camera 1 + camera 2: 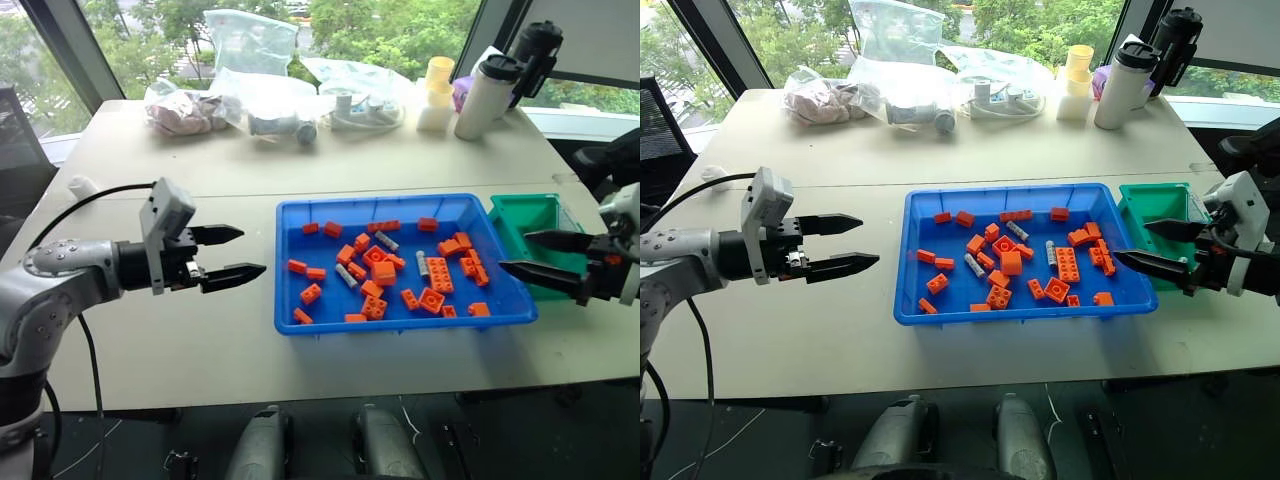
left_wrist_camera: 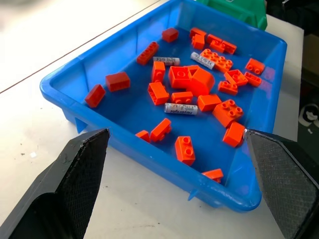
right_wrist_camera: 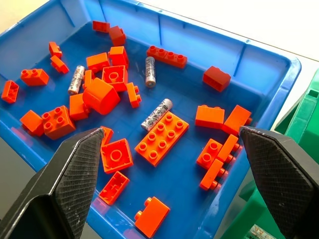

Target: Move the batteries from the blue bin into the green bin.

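Both pincers hang wide and empty: the left pincer (image 1: 232, 256) off the left side of the big shallow bright-blue plastic bin (image 1: 300, 214), the right pincer (image 1: 548, 254) over its right rim. Three small grey-silver metal batteries (image 3: 156, 114) lie inside that blue bin among orange plastic toy bricks (image 3: 161, 137). The small deep teal-green plastic bin (image 1: 520, 215), touching its right end on the table (image 1: 180, 340), has a battery in it. One moved already, I'd say.

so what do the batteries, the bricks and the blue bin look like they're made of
Batteries: probably metal, a grey-silver printed casing that catches the light.
Bricks: orange moulded plastic, a smooth, slightly glossy surface with round studs.
Blue bin: bright blue plastic, smooth and glossy, with a moulded rim and ribbed walls.
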